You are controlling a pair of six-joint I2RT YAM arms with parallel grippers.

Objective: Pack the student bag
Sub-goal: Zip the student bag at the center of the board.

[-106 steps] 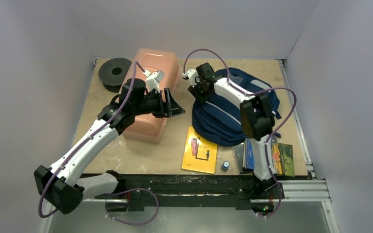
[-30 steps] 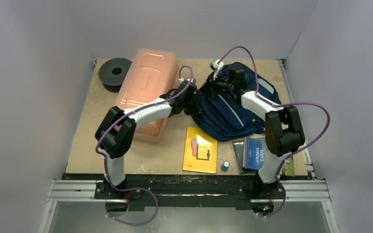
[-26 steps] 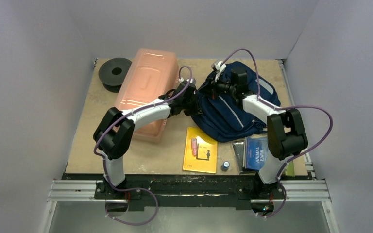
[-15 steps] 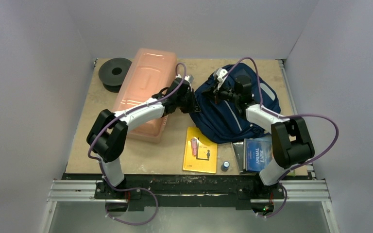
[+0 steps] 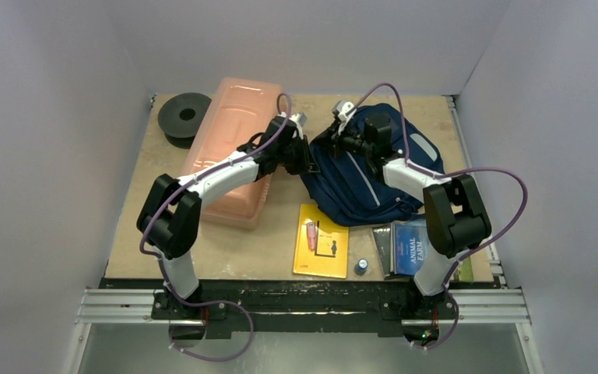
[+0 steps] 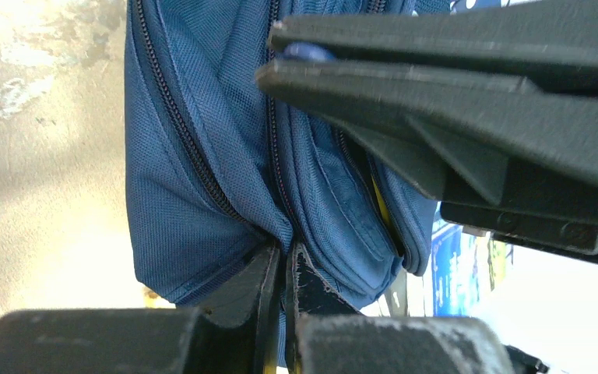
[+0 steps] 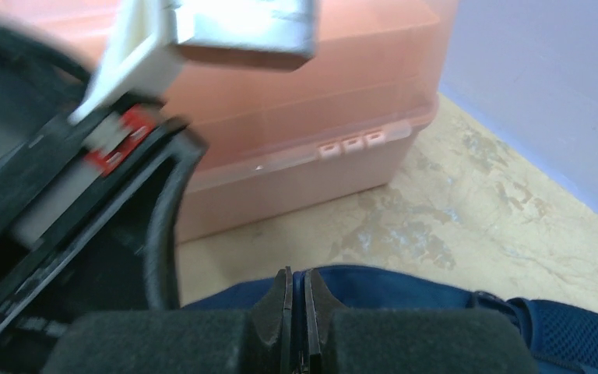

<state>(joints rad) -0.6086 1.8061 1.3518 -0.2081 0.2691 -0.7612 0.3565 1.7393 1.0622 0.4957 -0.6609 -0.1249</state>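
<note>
while left tool (image 6: 286, 259) and right tool (image 7: 294, 285) each pinch the student bag (image 5: 366, 183) at its edge, opening seems underway. next: spread it.

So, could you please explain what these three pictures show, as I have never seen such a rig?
These are two robot arms bolted side by side, each ending in a two-finger gripper. The wide picture comes from a fixed camera above; the other two come from cameras on each wrist. On the wooden table lie a navy blue fabric backpack, a long pink translucent plastic box, a black round spool, a yellow booklet, a blue paperback and a small dark cylinder. The left gripper and the right gripper are both shut, pinching the backpack's fabric.
</note>
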